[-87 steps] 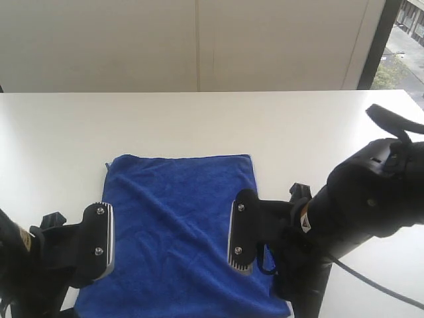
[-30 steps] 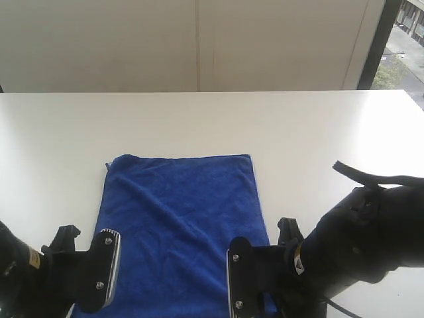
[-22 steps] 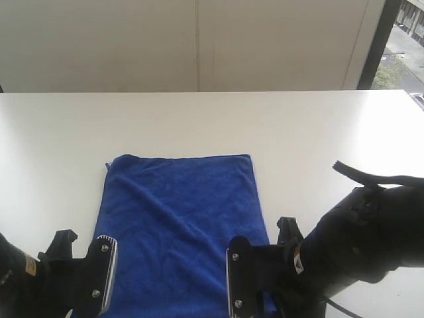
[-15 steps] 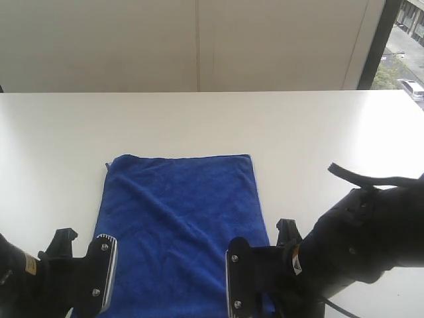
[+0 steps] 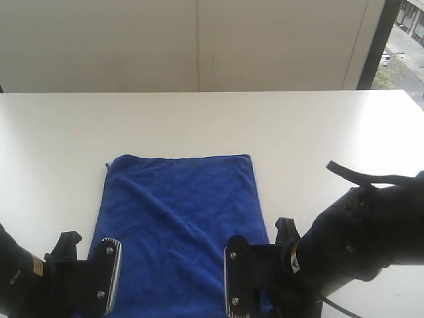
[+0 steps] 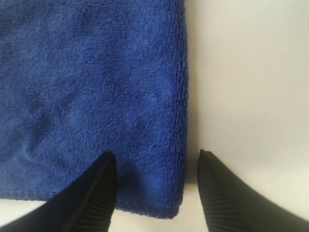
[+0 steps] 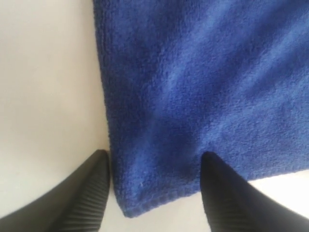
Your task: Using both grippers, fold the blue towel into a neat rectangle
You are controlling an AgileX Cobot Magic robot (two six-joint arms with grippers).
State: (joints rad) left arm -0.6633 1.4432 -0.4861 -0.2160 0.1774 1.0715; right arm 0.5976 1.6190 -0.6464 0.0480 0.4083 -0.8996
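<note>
The blue towel [image 5: 179, 218] lies flat on the white table [image 5: 212, 119], its long side running away from me. My left gripper [image 5: 89, 268] stands at the towel's near left corner, my right gripper [image 5: 260, 265] at its near right corner. In the left wrist view the towel [image 6: 96, 82] has one corner between the wide-apart jaws of the left gripper [image 6: 155, 152]; one fingertip [image 6: 104, 169] is over the cloth, the other over bare table. The right gripper [image 7: 155, 153] straddles the other corner of the towel [image 7: 193, 72] the same way. Both are open and hold nothing.
A pale wall [image 5: 199, 46] runs behind the table's far edge, with a window strip [image 5: 397, 40] at the far right. A black cable [image 5: 358, 175] arches over the right arm.
Both grippers have drawn back and sunk toward the towel's near corners. The left jaws have narrowed a little. The towel has not moved.
</note>
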